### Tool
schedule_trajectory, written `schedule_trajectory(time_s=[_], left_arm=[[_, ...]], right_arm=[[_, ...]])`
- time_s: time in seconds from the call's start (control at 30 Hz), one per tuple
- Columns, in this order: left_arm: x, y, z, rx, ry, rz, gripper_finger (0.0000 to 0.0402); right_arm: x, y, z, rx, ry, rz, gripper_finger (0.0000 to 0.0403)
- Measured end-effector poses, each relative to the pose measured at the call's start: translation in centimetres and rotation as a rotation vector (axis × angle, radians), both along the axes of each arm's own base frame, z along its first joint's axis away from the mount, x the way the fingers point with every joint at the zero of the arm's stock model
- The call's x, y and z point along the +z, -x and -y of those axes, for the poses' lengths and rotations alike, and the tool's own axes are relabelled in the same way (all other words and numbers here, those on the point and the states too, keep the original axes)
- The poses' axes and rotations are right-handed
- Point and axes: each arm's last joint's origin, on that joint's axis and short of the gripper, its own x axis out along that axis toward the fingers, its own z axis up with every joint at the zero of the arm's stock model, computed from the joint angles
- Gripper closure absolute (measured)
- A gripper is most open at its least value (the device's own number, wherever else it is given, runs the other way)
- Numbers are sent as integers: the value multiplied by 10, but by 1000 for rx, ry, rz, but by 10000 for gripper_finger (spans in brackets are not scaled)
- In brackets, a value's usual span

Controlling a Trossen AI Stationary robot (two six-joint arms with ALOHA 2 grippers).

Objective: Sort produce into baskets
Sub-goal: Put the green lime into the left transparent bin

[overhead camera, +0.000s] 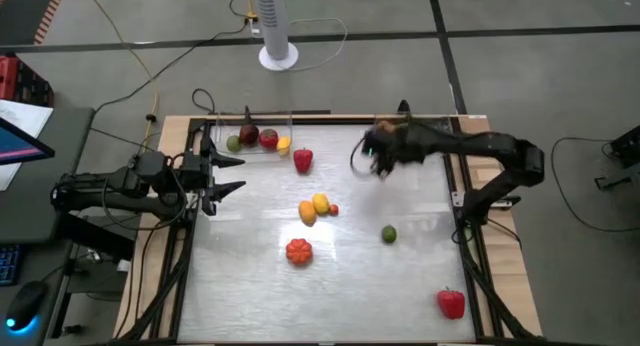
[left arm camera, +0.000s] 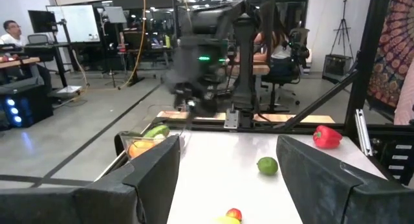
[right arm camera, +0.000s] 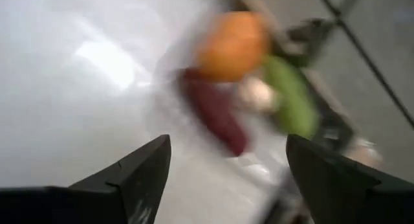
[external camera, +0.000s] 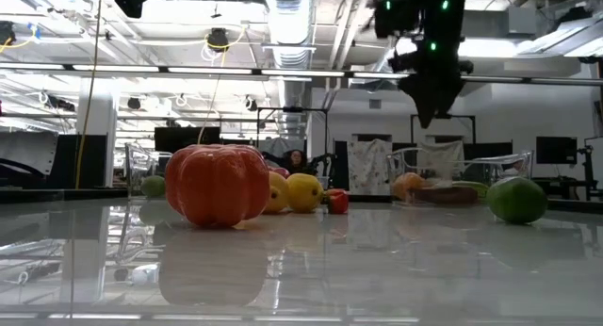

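My right gripper (overhead camera: 372,156) is open and empty, above the table near the right clear basket (external camera: 471,168). In its wrist view (right arm camera: 226,146) that basket holds an orange fruit (right arm camera: 231,46), a dark red eggplant (right arm camera: 217,114), white garlic (right arm camera: 257,94) and a green cucumber (right arm camera: 291,98). My left gripper (overhead camera: 240,174) is open and empty at the table's left side, near the left basket (overhead camera: 288,121), which holds several pieces. On the table lie an orange tomato (overhead camera: 298,250), a lemon, a mango, a lime (overhead camera: 388,233) and two red peppers (overhead camera: 302,160) (overhead camera: 451,303).
A small red piece (overhead camera: 333,209) lies beside the lemon. A white fan stand (overhead camera: 278,54) is beyond the table's far edge. The table's near half has open surface around the tomato. People sit in the room beyond the table.
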Motion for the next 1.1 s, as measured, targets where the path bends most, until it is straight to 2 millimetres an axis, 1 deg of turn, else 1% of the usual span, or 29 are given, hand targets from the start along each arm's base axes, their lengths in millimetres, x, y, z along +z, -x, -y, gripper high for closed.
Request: schedule_trajectory(time_s=[0.1,0.17,0.23,0.33,0.4,0.43,0.5,0.57,0.63,0.73,0.83,0.93,1.03,1.1], left_arm=[[0,0,0,2,0,0,157],[0,0,0,8,0,0,157],[0,0,0,12,0,0,157],[0,0,0,11,3,0,157],[0,0,0,12,16,2,157],[0,0,0,11,24,4,157],[0,0,0,3,43,4,157],[-1,0,0,-7,53,-4,157],[-2,0,0,-8,51,-18,157],[-3,0,0,-5,48,-22,157],[-3,0,0,-2,48,-21,157],[-3,0,0,-2,45,-21,157],[-3,0,0,0,39,-21,157],[-3,0,0,0,36,-22,157]], right_arm=[[-2,-13,-48,130,-66,39,67],[-3,-15,-83,184,-116,75,67],[-3,-14,-113,196,-153,114,67],[-4,-6,-150,174,-185,157,62],[-11,-1,-167,165,-197,185,58],[-17,2,-173,164,-201,189,55],[-34,7,-180,151,-204,190,50],[-53,11,-183,149,-210,204,43],[-69,11,-182,149,-221,235,37],[-87,12,-179,137,-253,270,33],[-104,19,-173,104,-292,240,34],[-115,26,-171,77,-311,209,38],[-116,28,-173,86,-321,201,49],[-116,29,-175,91,-323,202,65]])
